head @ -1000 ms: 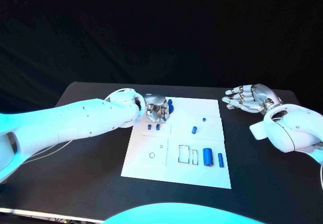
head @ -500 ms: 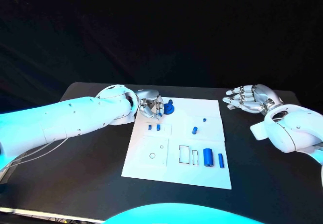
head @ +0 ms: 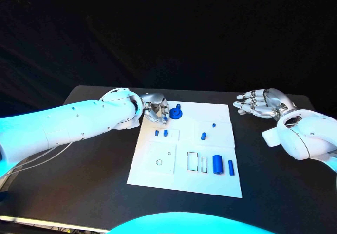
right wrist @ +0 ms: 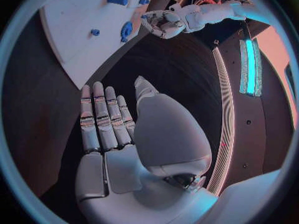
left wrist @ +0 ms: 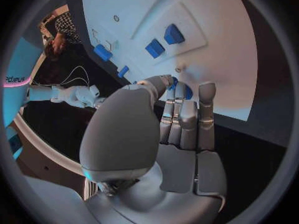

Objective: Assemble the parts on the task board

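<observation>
Two white arms reach over the black table (head: 91,165), one from each side. The white task board (head: 184,180) lies in the middle of the table.

The left hand (head: 156,111) sits at the far left corner of the board, fingers held close together and extended toward a round blue part (head: 176,114) that lies flat just beside the fingertips. The left wrist view shows blue between the fingers (left wrist: 181,109) (contact is likely, but a firm hold cannot be confirmed from either view).

The right hand (head: 260,103) hangs off the board's far right corner, well apart from it, above the table. Its fingers (right wrist: 102,119) lie side by side and lightly curled, with nothing in them.

A blue cylinder (head: 217,164) lies near the board's right edge, with a thin blue bar (head: 230,167) just beside it. Two small blue blocks (head: 161,132) stand side by side in the left middle zone. A small blue peg (head: 203,136) stands near the centre.
</observation>
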Motion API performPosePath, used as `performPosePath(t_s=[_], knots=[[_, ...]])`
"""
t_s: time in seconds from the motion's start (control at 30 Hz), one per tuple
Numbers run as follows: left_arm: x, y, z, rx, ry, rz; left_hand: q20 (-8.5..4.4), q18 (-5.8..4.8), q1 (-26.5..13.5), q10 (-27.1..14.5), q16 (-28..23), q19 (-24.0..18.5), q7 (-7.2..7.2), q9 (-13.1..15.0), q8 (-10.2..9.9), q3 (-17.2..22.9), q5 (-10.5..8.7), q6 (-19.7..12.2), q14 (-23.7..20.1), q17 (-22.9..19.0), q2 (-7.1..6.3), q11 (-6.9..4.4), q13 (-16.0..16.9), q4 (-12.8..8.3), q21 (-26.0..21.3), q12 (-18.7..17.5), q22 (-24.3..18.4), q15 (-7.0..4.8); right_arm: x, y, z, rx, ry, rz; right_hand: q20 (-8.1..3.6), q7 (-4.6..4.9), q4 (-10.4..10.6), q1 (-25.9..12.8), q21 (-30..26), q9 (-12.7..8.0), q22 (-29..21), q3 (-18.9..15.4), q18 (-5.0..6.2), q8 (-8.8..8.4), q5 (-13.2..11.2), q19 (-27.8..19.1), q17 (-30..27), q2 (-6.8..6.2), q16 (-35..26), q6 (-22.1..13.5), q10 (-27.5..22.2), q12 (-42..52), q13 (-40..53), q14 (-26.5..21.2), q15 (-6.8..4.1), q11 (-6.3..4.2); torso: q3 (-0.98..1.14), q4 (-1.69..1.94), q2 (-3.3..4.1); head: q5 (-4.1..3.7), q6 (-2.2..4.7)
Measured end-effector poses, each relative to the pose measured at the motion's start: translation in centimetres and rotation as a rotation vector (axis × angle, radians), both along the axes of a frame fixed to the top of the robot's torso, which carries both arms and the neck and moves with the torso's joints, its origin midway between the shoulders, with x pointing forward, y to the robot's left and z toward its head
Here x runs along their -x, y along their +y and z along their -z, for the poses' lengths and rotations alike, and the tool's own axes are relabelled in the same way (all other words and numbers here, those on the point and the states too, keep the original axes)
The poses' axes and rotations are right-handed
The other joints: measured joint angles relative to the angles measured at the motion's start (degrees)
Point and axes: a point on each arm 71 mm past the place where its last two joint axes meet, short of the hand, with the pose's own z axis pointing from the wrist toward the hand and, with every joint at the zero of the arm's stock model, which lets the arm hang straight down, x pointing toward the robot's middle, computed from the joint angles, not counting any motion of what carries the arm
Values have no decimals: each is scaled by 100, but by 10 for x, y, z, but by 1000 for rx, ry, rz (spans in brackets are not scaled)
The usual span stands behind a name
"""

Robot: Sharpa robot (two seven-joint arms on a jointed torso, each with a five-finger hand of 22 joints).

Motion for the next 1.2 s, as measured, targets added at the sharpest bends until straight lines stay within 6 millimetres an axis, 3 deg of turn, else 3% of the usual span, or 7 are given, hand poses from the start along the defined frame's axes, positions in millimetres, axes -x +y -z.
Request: performPosePath(t_s=[1.2], knots=[[0, 0, 6, -44, 65, 3, 21, 0, 0, 42, 0, -22, 23, 10, -23, 16, -1, 22, -1, -44, -1, -1, -9, -16, -22, -55, -29, 0, 0, 0, 0, -1, 1, -1, 0, 0, 0, 0, 0, 1, 1, 0, 0, 0, 0, 0, 1, 0, 0, 0, 0, 0, 0, 0, 0, 0, -1, -3, -1, 11, -43]])
